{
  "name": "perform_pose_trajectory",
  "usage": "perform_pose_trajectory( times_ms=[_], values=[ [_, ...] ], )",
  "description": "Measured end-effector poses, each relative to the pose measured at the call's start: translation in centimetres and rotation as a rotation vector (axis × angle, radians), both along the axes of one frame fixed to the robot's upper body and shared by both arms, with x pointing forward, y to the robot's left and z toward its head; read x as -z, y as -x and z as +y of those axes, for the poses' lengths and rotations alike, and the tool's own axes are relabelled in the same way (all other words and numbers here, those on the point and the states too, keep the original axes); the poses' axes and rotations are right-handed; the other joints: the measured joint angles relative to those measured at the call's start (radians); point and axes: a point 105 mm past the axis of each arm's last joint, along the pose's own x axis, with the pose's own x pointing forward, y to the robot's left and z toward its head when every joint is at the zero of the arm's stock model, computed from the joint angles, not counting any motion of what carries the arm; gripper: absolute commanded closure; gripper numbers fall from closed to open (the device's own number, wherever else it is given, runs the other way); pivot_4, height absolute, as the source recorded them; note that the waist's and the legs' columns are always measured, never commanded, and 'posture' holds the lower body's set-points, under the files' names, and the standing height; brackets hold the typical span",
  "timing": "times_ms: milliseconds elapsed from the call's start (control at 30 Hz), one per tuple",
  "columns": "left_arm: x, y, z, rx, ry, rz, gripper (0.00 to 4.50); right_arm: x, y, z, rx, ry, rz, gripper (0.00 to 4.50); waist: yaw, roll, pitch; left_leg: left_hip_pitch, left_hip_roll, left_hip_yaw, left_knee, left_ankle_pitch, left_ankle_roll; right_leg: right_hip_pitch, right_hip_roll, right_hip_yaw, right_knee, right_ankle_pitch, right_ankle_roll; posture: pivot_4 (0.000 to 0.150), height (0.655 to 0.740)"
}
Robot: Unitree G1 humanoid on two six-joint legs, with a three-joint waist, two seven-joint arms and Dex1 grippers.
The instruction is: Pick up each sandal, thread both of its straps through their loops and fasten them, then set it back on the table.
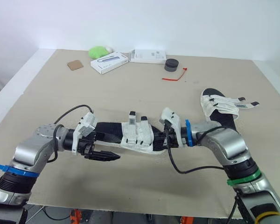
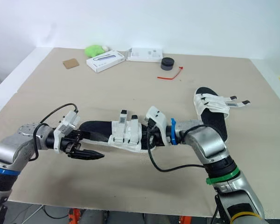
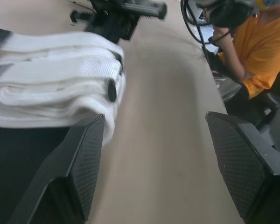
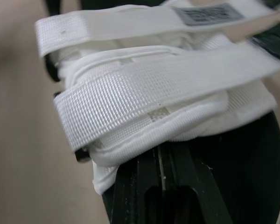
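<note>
The near sandal (image 1: 130,135), with black sole and white straps (image 4: 168,93), lies lengthwise from left to right on the near part of the bench (image 1: 130,93), between the two arms. Two strap ends with dark tips point toward the far side from its middle. The right gripper (image 4: 158,161) is at the right end of this sandal; in the right wrist view its jaws are pressed together and go in under the edge of the white straps, with nothing to be seen between them. The left gripper (image 1: 105,156) is at the near left side of the same sandal, just beside the sole, and points to the right. Its jaws are wide apart, and between the two black fingers (image 3: 79,172) is bare bench, with the straps beside one finger. I cannot tell whether that finger touches the sandal. The far sandal (image 1: 219,108) lies on the right side of the bench, farther than the right arm, with its strap ends sticking out to the right. At the far edge are a green thing (image 1: 99,51), two white boxes (image 1: 109,62), a brown square (image 1: 75,65), a dark round thing (image 1: 171,64) and a red tie (image 1: 175,77). In the left wrist view a person in an orange shirt (image 3: 256,46) is beyond the bench.
</note>
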Motion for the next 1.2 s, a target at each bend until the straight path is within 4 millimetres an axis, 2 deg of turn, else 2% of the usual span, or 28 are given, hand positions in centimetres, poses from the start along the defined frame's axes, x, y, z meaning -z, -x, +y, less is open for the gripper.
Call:
perform_pose_trajectory(
  times_ms=[167,200,333,433,500,667,733,800,900,967,1033,1200],
  values=[
    [2.3,-0.5,-0.1,-0.042,-0.062,-0.084,0.92,-2.9,-0.4,-2.4,0.105,0.053,-0.015,4.5,0.001,0.001,0.0,-0.004,-0.001,-0.001,0.0,-0.001,0.002,-0.002,0.0,0.0,0.0,0.001,-0.004,0.15,0.74],
    [2.4,-1.0,-0.5,-0.07,-0.055,-0.118,0.92,-4.1,-0.1,-2.4,0.102,0.052,-0.039,4.5,0.001,0.001,0.0,-0.004,-0.001,-0.001,0.0,-0.001,0.003,-0.002,0.001,0.0,0.0,0.001,-0.004,0.15,0.74],
    [2.6,-2.4,-1.1,-0.156,-0.045,-0.15,0.92,-5.5,1.1,-3.1,0.089,0.077,-0.07,4.5,0.002,0.001,0.001,-0.006,-0.002,-0.002,0.003,-0.002,0.003,-0.002,0.001,0.0,0.0,0.0,0.0,0.15,0.74],
    [3.1,-3.0,-2.0,-0.199,-0.039,-0.152,0.92,-7.0,2.4,-5.2,0.103,0.068,-0.124,4.5,0.005,0.001,0.001,-0.008,-0.004,-0.004,0.006,-0.002,0.004,0.0,0.0,0.0,0.0,0.0,0.003,0.15,0.74],
    [3.3,-3.3,-2.3,-0.216,-0.033,-0.147,0.92,-6.9,4.1,-5.7,0.064,0.052,-0.134,4.5,0.002,0.001,0.001,-0.008,-0.004,-0.004,0.007,-0.002,0.004,-0.001,0.0,0.0,0.001,0.0,0.003,0.15,0.74],
    [2.8,-3.2,-2.9,-0.199,0.003,-0.108,0.92,-6.1,5.8,-5.7,0.031,0.027,-0.12,4.5,-0.001,0.002,0.001,-0.007,-0.004,-0.005,0.008,0.0,0.006,-0.001,0.001,0.0,0.005,0.0,0.005,0.15,0.74],
    [1.9,-2.7,-2.9,-0.15,0.045,-0.04,0.92,-6.0,6.1,-5.8,0.041,0.013,-0.118,4.5,-0.001,0.002,0.001,-0.006,-0.004,-0.005,0.008,0.001,0.008,-0.001,0.001,0.0,0.007,0.0,0.005,0.15,0.74],
    [0.7,-2.1,-1.8,-0.087,0.033,-0.003,0.92,-5.9,6.5,-5.8,0.044,0.002,-0.116,4.5,-0.003,0.002,0.001,-0.006,-0.003,-0.005,0.008,0.001,0.008,-0.001,0.002,0.0,0.007,0.0,0.004,0.15,0.74],
    [-0.7,-2.1,0.1,-0.048,-0.022,-0.008,0.92,-5.8,6.7,-5.9,0.052,-0.012,-0.112,4.5,-0.002,0.002,0.001,-0.005,-0.003,-0.005,0.008,0.001,0.009,-0.001,0.002,0.0,0.008,0.001,0.004,0.15,0.74],
    [-1.1,-3.1,0.4,-0.069,-0.032,-0.031,0.92,-5.8,6.7,-5.9,0.057,-0.018,-0.11,4.5,0.001,0.002,0.001,-0.005,-0.003,-0.005,0.009,0.002,0.009,0.0,0.002,0.0,0.008,0.001,0.004,0.15,0.74],
    [-1.0,-5.1,0.8,-0.137,-0.045,-0.066,0.92,-5.8,6.7,-5.8,0.061,-0.025,-0.113,4.5,0.005,0.002,0.001,-0.007,-0.004,-0.006,0.01,0.002,0.01,0.0,0.002,0.0,0.007,0.002,0.005,0.15,0.74],
    [0.5,-6.6,-1.1,-0.146,-0.044,-0.092,0.92,-6.0,6.9,-5.9,0.071,-0.043,-0.123,4.5,0.002,0.002,0.001,-0.007,-0.005,-0.007,0.009,0.002,0.01,-0.001,0.001,0.0,0.007,0.002,0.004,0.15,0.74]
  ],
)
